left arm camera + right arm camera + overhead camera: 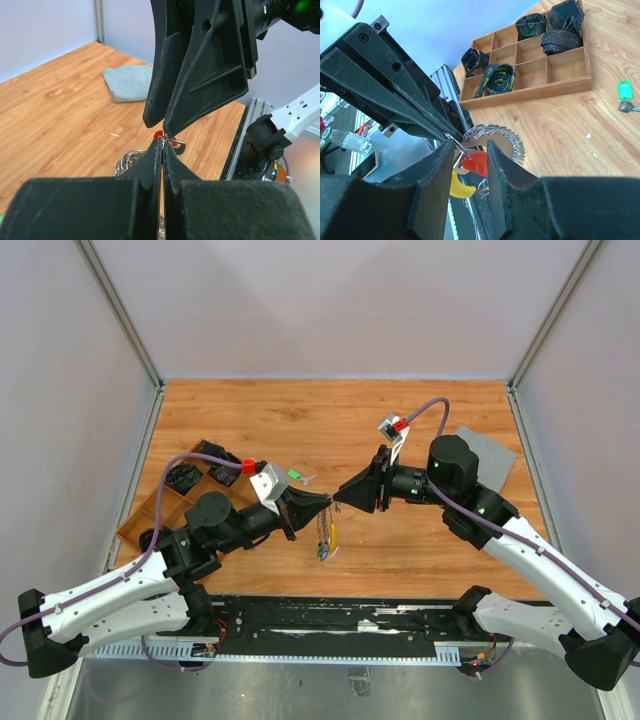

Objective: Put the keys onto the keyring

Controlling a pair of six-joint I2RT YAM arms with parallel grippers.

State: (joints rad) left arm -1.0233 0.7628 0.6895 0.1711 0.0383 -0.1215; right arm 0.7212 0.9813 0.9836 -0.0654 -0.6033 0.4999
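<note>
Silver keyring sits at frame centre in the top view, lifted off the table between my two arms. Left gripper has its fingers pressed flat together, pinching the ring's wire at the very tips. Right gripper meets it tip to tip. Its jaws stand partly apart with one red key head between them, and I can't tell if the pads actually press on it. I count three key heads. The red one is at the jaws, and one yellow hangs just under it, lower centre of the right wrist view. One green lies alone on the wooden table, just above the left gripper in the top view and apart from the ring. The rest of the bunch dangles below the grippers, too small for me to count. One wooden divider tray is at the left of the table, with four dark rolled cloth bundles in its compartments, counted from the right wrist view. One grey cloth square lies at upper right, partly hidden behind the right arm.
</note>
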